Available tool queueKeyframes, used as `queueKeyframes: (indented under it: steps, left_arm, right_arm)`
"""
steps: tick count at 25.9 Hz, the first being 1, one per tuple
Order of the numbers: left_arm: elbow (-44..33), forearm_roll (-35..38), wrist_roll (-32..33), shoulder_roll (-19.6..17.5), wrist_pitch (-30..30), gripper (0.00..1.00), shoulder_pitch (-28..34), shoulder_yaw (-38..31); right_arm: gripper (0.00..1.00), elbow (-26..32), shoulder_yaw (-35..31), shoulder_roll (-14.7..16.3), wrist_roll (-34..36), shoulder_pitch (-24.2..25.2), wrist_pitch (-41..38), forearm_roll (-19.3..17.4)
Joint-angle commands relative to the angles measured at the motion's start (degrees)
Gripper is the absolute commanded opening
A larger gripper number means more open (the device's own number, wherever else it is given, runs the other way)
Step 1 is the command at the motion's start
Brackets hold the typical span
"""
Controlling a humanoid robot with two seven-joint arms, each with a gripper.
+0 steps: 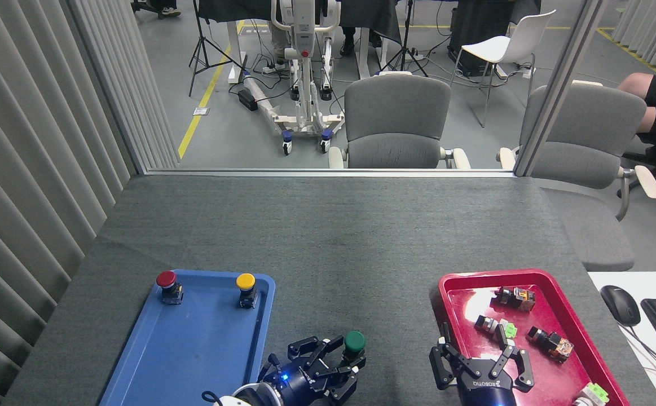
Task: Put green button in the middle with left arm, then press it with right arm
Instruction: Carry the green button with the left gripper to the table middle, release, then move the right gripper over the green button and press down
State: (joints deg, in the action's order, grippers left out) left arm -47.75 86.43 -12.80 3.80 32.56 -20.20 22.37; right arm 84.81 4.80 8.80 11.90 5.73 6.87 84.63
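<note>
Left tool [343, 361] open at a released piece, right tool [483, 361] spread wide.

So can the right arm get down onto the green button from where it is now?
Not yet. The green button sits on bare cloth between the trays, its cap facing up and uncovered. The right tool hovers open well to its right, by the red tray, and the left tool is around the button's body.
</note>
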Motion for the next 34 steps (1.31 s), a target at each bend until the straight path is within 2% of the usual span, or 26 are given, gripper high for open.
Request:
queueKeyframes:
  steps: [1, 6, 9, 13, 16, 19, 22, 24, 30, 34]
  left_arm:
    - [-0.67, -0.48, -0.21, 0.06, 0.05, 0.99, 0.16, -0.39]
    - [-4.80, -4.96, 0.50, -1.60, -0.12, 0.99, 0.86, -0.66]
    - [-10.69, -6.28, 0.76, -5.30, -0.74, 0.99, 3.24, -2.50]
    - [-19.83, -6.54, 1.03, -9.51, -2.76, 0.99, 9.30, -7.16]
    - [-25.72, -6.80, 0.76, -12.15, -2.94, 0.99, 14.49, -13.31]
    - [-30.20, -6.28, -1.08, -11.98, -7.07, 0.99, 19.85, -21.22]
    - [-31.52, -6.28, -1.17, -12.15, -14.01, 0.99, 21.78, -22.54]
    - [-31.43, -6.37, -1.17, -12.77, -14.80, 0.99, 23.19, -23.24]
    - [-31.96, -6.89, -1.61, -12.59, -15.94, 0.99, 24.59, -24.83]
    - [-32.31, -6.72, -2.49, -13.03, -16.21, 0.99, 24.24, -24.83]
  right_arm:
    - [0.99, 0.01, 0.03, -0.10, -0.13, 0.07, 0.07, 0.01]
    - [0.99, 0.01, 0.39, -0.89, -0.13, 0.07, -0.02, 0.19]
    - [0.99, 0.09, 0.65, -2.65, -0.04, 0.15, 0.07, 0.45]
    - [0.91, 0.09, 2.41, -4.76, -0.04, 0.07, 0.07, 1.42]
    - [0.78, 0.09, 3.99, -5.37, -0.04, -0.02, 0.07, 2.74]
    - [0.51, -0.52, 5.84, -6.16, -0.13, -0.37, -0.02, 4.58]
    - [0.35, -0.79, 8.38, -6.25, -0.48, -0.73, 0.42, 5.02]
    - [0.25, -1.31, 10.14, -6.16, -0.57, -1.95, 0.60, 5.02]
    - [0.06, -6.58, 15.68, -6.25, -0.65, -5.03, 0.51, 5.20]
    - [0.02, -10.01, 16.73, -7.31, -0.65, -6.26, 0.60, 5.37]
